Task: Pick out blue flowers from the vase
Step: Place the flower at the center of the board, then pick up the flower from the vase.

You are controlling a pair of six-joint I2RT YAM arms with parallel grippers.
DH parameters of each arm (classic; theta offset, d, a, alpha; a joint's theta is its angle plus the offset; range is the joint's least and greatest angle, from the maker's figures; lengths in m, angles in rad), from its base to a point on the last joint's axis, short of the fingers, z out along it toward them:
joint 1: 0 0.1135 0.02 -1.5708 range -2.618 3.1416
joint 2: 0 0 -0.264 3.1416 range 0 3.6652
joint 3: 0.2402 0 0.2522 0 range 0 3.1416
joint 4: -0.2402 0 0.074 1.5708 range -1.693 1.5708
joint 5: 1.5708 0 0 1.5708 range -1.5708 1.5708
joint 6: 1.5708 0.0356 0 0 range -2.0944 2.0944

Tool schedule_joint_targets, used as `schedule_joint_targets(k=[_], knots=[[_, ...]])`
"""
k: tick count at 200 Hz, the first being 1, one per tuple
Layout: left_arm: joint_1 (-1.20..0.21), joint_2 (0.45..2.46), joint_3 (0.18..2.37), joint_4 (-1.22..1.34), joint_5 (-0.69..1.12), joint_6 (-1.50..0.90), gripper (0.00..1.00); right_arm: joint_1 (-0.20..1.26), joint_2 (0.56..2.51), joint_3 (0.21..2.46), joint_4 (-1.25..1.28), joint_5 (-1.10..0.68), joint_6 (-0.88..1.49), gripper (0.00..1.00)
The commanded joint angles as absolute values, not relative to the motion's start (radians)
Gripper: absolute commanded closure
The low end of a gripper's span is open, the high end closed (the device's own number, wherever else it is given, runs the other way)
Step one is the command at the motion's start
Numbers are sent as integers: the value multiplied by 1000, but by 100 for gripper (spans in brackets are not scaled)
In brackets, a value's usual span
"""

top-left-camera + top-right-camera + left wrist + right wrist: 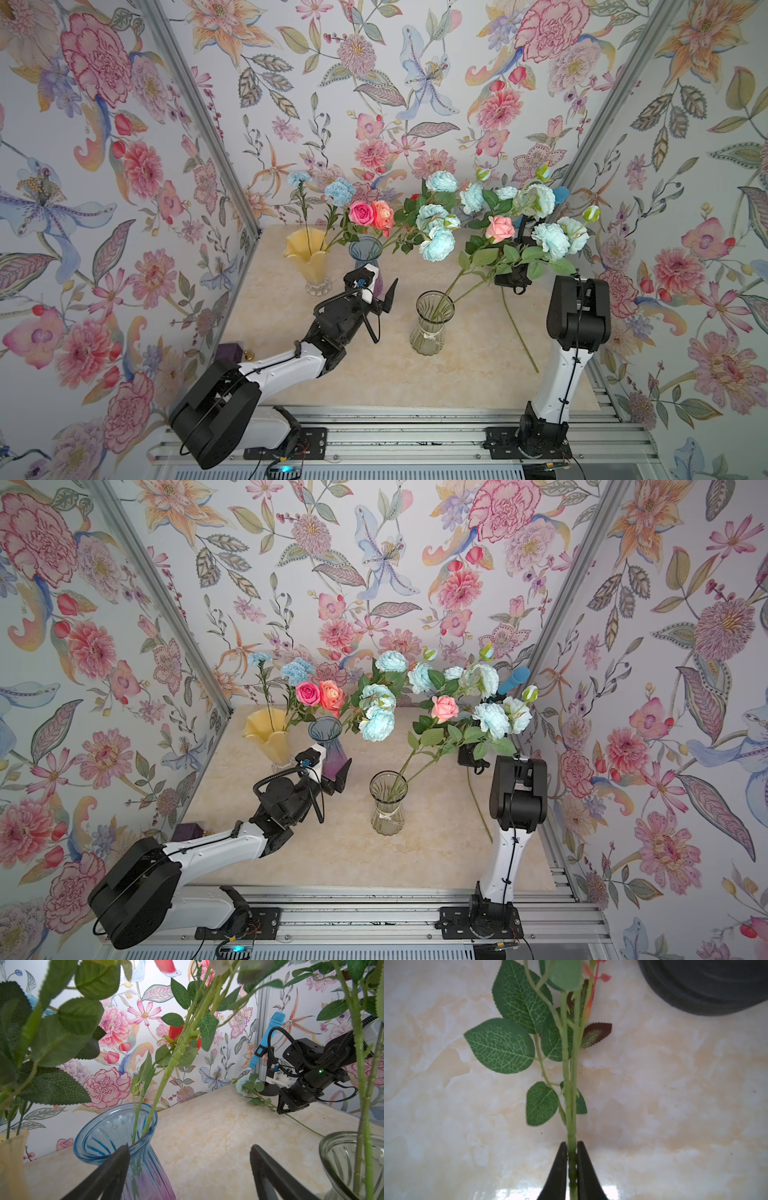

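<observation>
Between tapered black jaws — a knobbly, pale-green stem.

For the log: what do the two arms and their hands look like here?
Both match: the left arm and right arm have white links between bulky black joint housings, thin black cables along the white parts, and a ribbed black hose looping at the wrist. The left hand and right hand have flat black fingers tapering to points.
</observation>
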State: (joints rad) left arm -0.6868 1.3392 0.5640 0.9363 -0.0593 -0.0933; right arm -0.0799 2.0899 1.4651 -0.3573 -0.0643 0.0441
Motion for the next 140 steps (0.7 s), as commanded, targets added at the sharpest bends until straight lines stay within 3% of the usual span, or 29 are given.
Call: schedule_joint_targets(k=[1, 15, 24, 62, 97, 140], knots=[[-694, 1345, 591, 931, -50, -97, 8, -78, 2107, 1482, -386, -59, 50, 79], [-694, 1344, 590, 932, -49, -97, 8, -78, 2101, 1476, -385, -52, 51, 65], [-693, 1340, 590, 932, -51, -97, 8, -77, 2087, 1468, -382, -47, 51, 61], [-695, 1314, 586, 923, -54, -102, 8, -80, 1897, 1317, -247, -57, 81, 57], [-711, 1272, 598, 882, -55, -109, 10, -102, 1609, 1026, -25, -146, 189, 48], [-808, 1245, 693, 750, -74, -76, 19, -173, 1237, 585, 332, -393, 389, 52]])
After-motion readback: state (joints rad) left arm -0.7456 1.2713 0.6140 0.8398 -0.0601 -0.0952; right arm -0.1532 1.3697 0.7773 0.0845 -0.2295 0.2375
